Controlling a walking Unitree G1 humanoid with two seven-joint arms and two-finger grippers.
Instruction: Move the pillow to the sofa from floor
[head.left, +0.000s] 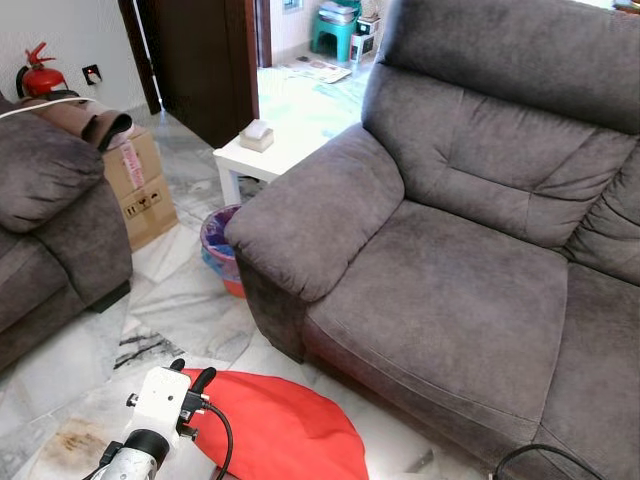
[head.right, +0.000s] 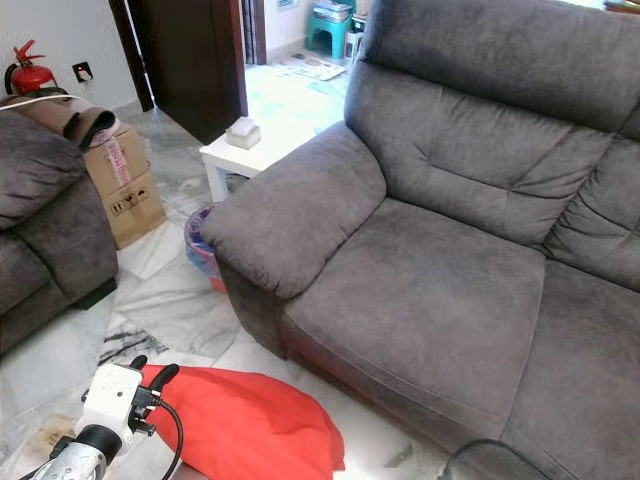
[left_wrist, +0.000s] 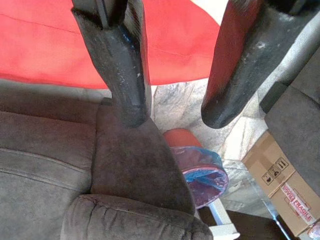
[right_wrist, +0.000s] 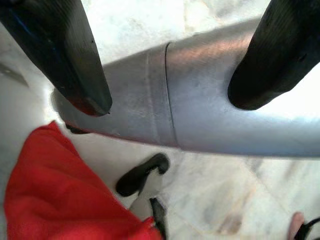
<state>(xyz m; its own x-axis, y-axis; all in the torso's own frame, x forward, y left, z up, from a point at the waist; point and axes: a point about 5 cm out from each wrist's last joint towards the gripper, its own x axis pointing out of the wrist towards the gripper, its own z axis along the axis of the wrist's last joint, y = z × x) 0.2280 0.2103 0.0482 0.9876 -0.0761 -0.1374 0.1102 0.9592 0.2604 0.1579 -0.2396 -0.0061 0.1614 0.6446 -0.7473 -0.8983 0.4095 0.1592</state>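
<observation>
- The red pillow lies on the marble floor just in front of the sofa, below its armrest, so the lift to the seat looks short
- The left pincer sits at the pillow's far left corner, fingers apart with nothing between them; in the wrist view they point past the pillow toward the sofa arm, so I judge it is lining up a grasp and has not yet taken hold
- The right pincer hangs above the floor with its fingers apart, holding nothing; a silver arm and the pillow show beneath it
- The seat cushion is bare, a ready landing spot
- A small bin and a white bench stand beside the armrest, away from the likely path
</observation>
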